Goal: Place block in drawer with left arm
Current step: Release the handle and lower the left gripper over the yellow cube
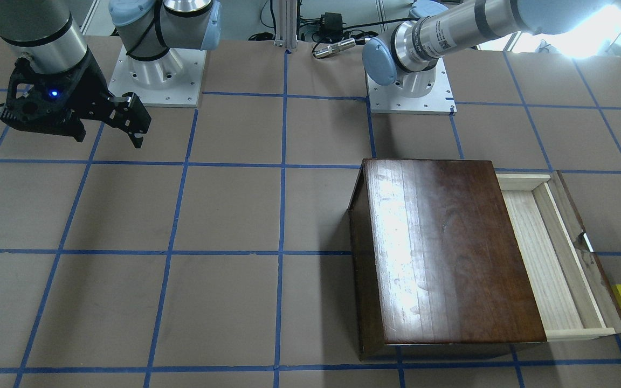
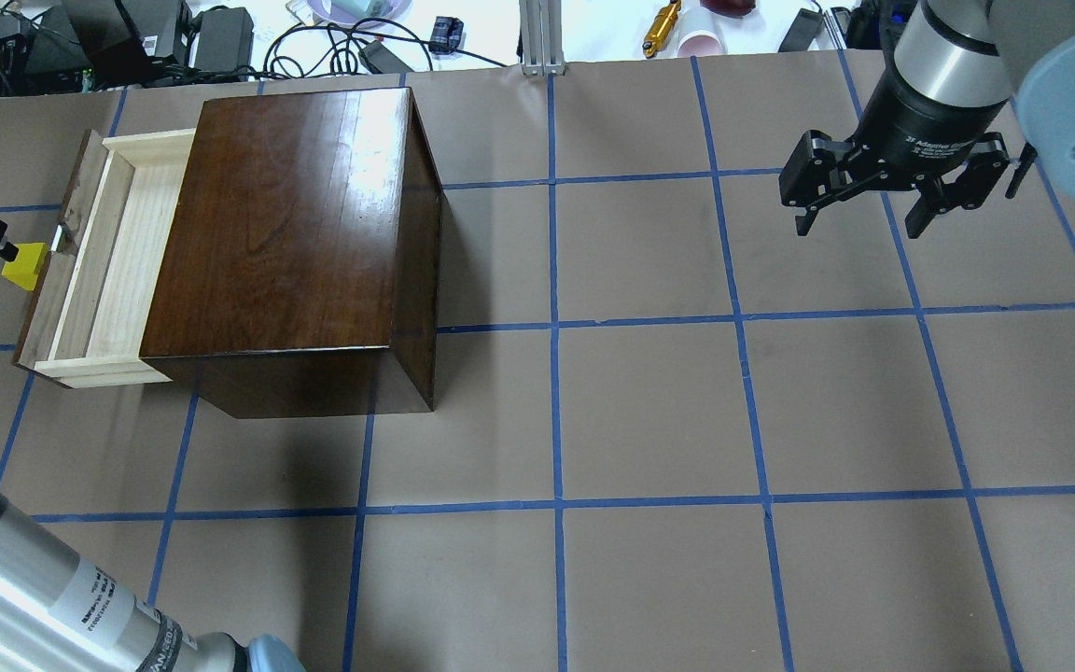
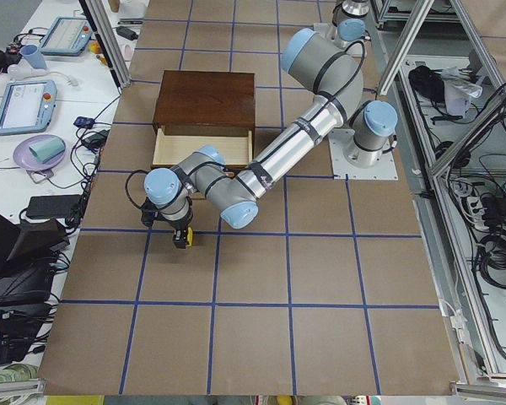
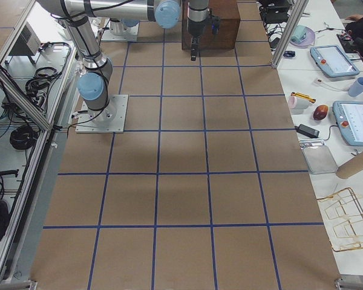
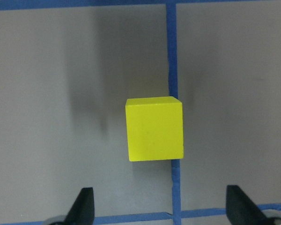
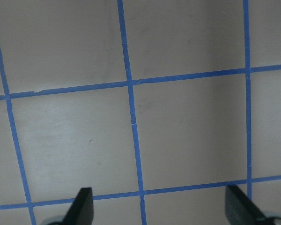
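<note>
Block point(image 5: 154, 129) is framed mid-picture by the wide-open left gripper point(image 5: 161, 201), nothing held yet; it's best lowered straight and closed squarely on flat faces before the drawer point(image 2: 118, 252) is tried

It was a robotics lab: robot arms point(image 3: 304, 135) bolted to a table point(image 2: 649, 411) gridded with blue tape point(image 2: 553, 280), aluminium posts point(image 2: 542, 37), teach pendants point(image 4: 353, 124) and tangled cables point(image 3: 497, 261) alongside.

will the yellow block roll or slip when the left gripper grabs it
The block has flat faces and square edges, so it should sit rather than roll. It looks rigid and matte, so the left gripper should hold it firmly. Small, so likely light; it may skid if nudged.
</note>
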`<state>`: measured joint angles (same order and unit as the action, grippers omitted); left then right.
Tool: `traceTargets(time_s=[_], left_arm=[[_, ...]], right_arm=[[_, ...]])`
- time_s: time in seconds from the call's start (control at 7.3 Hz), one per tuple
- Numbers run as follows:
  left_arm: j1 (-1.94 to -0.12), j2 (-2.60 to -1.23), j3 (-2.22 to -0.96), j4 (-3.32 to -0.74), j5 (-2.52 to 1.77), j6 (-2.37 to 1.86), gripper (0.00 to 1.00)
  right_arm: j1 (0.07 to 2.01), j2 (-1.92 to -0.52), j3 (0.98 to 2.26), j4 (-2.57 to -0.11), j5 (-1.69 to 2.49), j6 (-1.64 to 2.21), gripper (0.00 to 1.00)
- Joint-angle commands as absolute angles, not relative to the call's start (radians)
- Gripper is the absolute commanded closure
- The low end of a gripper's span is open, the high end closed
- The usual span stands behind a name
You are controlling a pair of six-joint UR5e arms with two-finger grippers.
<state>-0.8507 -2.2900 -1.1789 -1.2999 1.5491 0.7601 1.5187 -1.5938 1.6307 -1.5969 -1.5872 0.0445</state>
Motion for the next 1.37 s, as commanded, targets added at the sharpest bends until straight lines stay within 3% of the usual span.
traceTargets(time_s=[0.0,1.23], left_arm=[[-0.851,-2.313,-1.178,-1.279,1.546,0.752,0.00],[-0.859,-2.371,-1.184,-1.194,1.526,0.753,0.00]], right_arm=[[1.519,-1.594,1.631,-1.597,-1.588,0.044,0.00],[1.519,-1.594,1.631,-1.597,-1.586,0.044,0.00]])
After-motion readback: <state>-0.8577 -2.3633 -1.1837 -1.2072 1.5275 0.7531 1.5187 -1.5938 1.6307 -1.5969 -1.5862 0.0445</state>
